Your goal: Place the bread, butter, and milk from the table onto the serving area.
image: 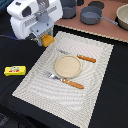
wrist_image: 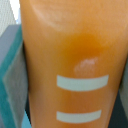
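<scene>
Only the wrist view shows the bread [wrist_image: 75,65] close — it seems clamped in the gripper [image: 45,40] — held low over the mat's [image: 95,75] far corner, butter [image: 15,71] on the table [image: 15,50].

bread [image: 48,40]: mostly hidden under arm head in exterior view, only orange end shows | wrist view: loaf [wrist_image: 75,65] fills frame, blurred, both ends cut off | pincer: fingers hidden, open/closed unreadable | milk: not identifiable | butter [image: 15,71]: label too small to read | bowl [image: 123,15]: cut by exterior view's right edge
</scene>
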### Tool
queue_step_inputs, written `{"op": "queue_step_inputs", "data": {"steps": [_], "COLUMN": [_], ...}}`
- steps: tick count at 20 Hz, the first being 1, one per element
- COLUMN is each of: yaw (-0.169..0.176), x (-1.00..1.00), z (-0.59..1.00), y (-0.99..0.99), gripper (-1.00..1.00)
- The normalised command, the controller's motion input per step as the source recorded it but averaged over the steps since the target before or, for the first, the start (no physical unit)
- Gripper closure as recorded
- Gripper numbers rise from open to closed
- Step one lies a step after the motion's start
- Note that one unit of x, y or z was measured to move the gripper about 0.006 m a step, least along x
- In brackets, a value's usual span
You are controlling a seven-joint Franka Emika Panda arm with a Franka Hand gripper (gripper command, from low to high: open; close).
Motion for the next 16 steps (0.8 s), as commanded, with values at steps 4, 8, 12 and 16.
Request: {"op": "queue_step_inputs", "data": {"steps": [4, 8, 12, 16], "yaw": [-0.129, -0.151, -0.127, -0.039], "x": [0.77, 0.75, 0.79, 0.94], "z": [0.16, 0.02, 0.0, 0.1], "y": [-0.26, -0.26, -0.19, -0.04], "gripper": [1.0, 1.0, 1.0, 1.0]}}
